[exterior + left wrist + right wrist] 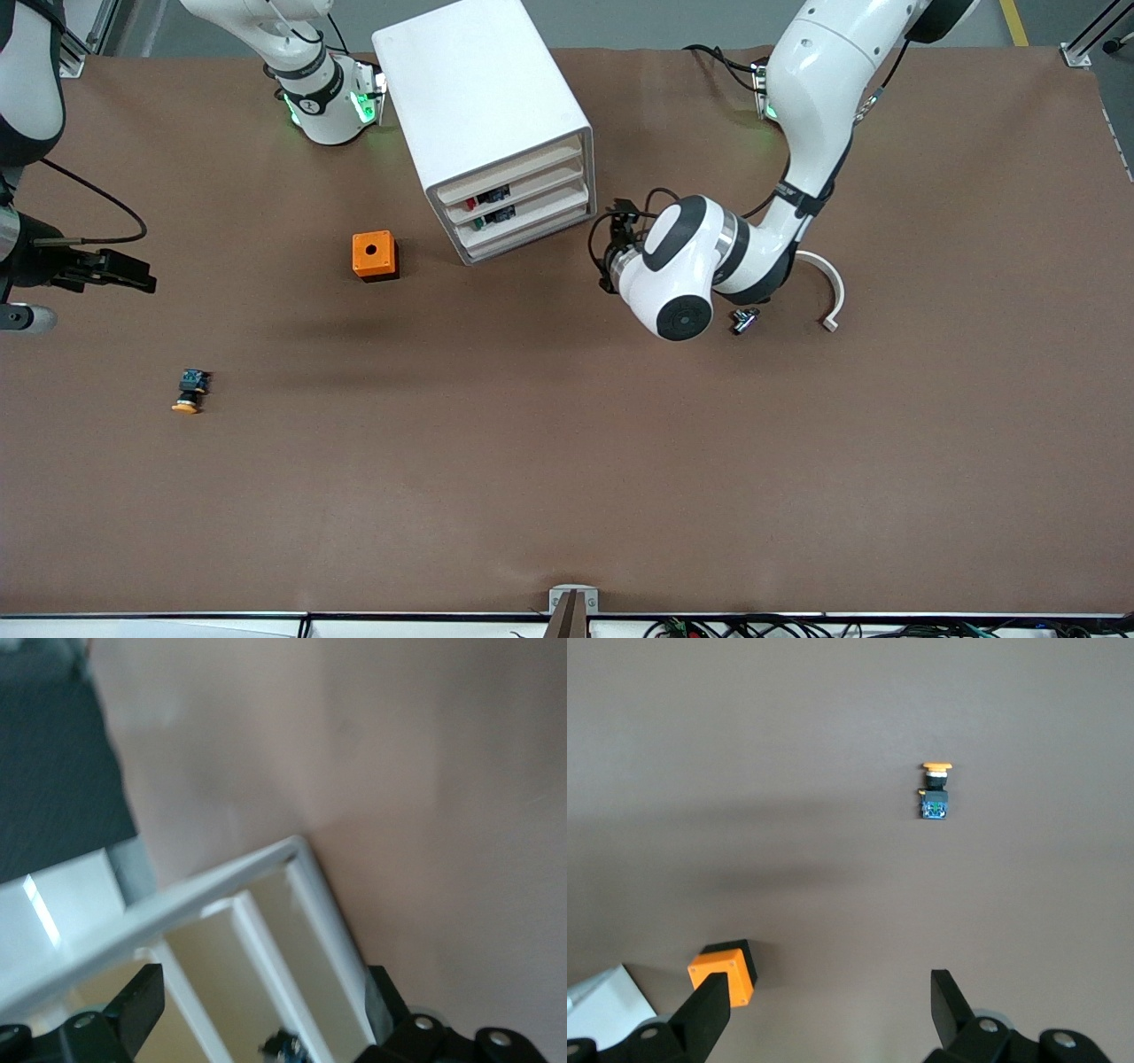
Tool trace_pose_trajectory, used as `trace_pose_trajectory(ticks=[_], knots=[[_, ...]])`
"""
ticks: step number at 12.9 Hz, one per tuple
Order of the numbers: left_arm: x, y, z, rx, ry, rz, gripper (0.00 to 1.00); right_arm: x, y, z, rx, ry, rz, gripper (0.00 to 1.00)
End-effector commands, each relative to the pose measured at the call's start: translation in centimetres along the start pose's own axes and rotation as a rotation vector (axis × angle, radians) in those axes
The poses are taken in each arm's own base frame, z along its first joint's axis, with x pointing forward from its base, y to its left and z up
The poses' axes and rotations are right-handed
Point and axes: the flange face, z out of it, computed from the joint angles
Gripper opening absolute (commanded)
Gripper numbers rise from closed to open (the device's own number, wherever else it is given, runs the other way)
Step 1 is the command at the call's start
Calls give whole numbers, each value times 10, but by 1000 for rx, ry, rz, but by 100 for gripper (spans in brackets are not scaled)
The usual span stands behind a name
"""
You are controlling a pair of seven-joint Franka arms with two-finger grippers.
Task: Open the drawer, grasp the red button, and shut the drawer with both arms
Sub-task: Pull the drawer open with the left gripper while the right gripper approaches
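The white cabinet [483, 97] stands at the robots' side of the table, all three drawers pushed in. The red-capped button [472, 203] lies in the middle drawer [542, 197]; a green-capped one [478, 222] lies in the drawer below. My left gripper [608, 253] is open, low in front of the drawers at the cabinet's corner toward the left arm's end, touching nothing. Its wrist view shows its fingers [142, 1001] wide apart before the blurred cabinet front [221, 881] and a dark button body [283, 1045]. My right gripper [133, 276] is open and empty [828, 1005], high over the right arm's end of the table.
An orange box [375, 255] with a hole on top sits beside the cabinet and shows in the right wrist view [725, 973]. An orange-yellow-capped button [190, 392] [935, 793] lies nearer the camera. A small metal part [744, 321] and a white curved piece [831, 297] lie by the left arm.
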Motion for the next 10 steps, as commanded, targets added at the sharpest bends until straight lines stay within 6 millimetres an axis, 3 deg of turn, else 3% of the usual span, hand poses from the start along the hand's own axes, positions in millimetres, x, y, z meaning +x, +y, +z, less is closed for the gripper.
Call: trace_pose_trajectory(ticks=[1, 5, 8, 10], knots=[[-7, 12, 13, 91, -97, -132, 100, -3, -45, -3, -9, -12, 193, 100], [-25, 9, 50, 189, -111, -358, 98, -31, -157, -1, -1, -51, 498, 100], [-31, 10, 62, 253, -154, -384, 71, -57, -245, -2, 12, -17, 605, 100], [-39, 6, 75, 278, -149, -391, 71, -72, -286, 0, 28, 8, 649, 100]])
